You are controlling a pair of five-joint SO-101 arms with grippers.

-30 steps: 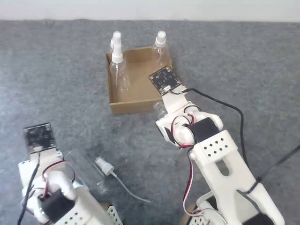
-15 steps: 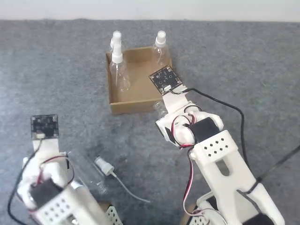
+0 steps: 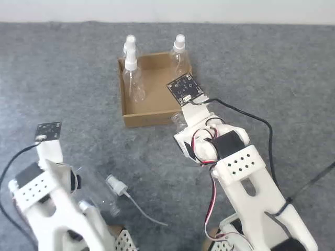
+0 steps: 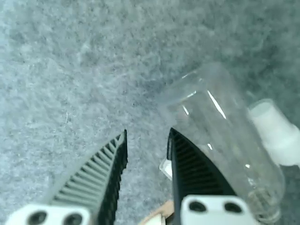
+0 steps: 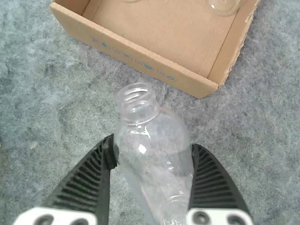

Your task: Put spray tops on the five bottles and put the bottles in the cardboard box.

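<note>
while my right hand (image 5: 152, 144) is clenched around an uncapped bottle (image 5: 147, 126) just before the cardboard box (image 5: 140, 55), my left hand (image 4: 147, 132) hangs released beside the lying bottle (image 4: 220, 126), so i judge capping is in hand and next the left must grasp the spray top (image 4: 276, 133) near it.

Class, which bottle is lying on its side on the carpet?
The uncapped bottle beside the loose spray top, near the left gripper. Three capped bottles stand upright in the cardboard box; the right gripper holds the other uncapped bottle.
</note>
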